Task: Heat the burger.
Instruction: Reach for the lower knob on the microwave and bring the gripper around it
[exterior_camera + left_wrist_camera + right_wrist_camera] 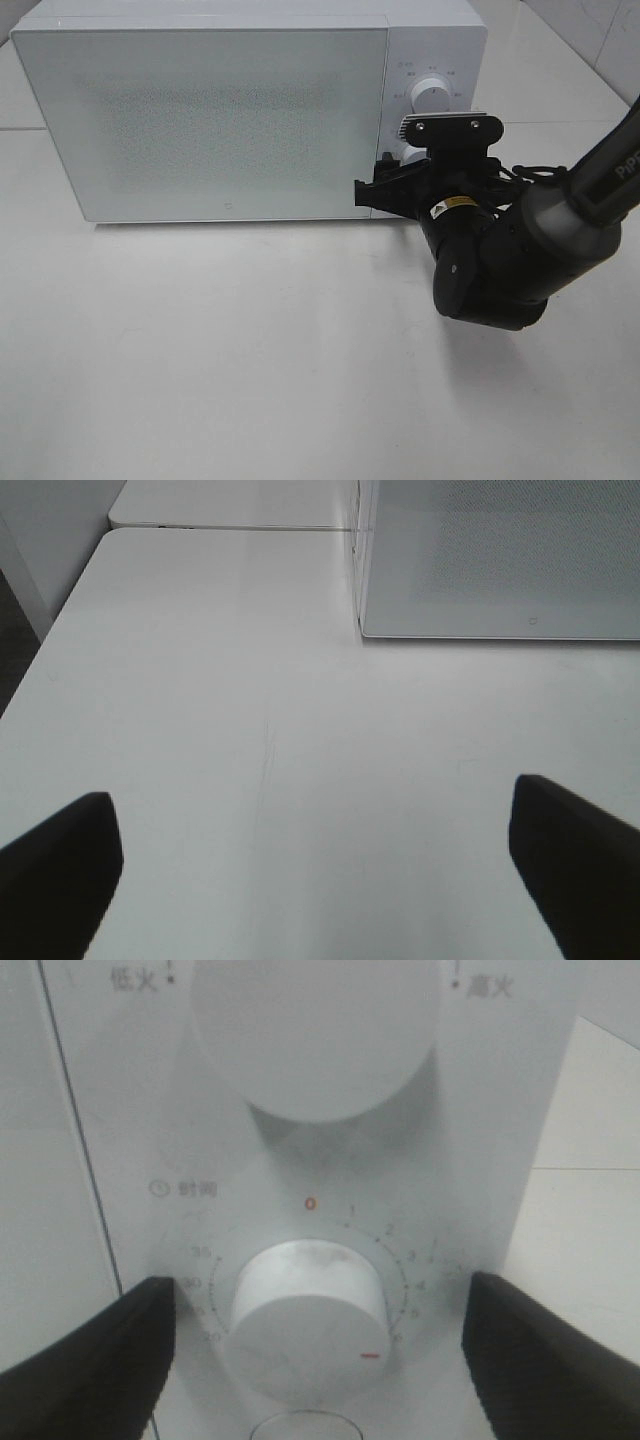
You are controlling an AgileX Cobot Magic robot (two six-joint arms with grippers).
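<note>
while the burger shows in no view and is probably behind the shut microwave door [200, 110], the right fingers [90, 1360] stand open astride the timer dial [308, 1315] without touching it, so setting the time looks in hand and calls for a square pinch and turn, with the left fingers [60, 860] open above the table [250, 730].

Right arm [500, 270] is showing a glossy black wrist, yellow sticker [458, 204] sitting just behind the right gripper [318, 1350], black cables [530, 172] looping alongside it, two-screw metal plate [450, 126] gleaming above.

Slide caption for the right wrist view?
Open right end effector flanks microwave timer dial, pointer off zero.
</note>
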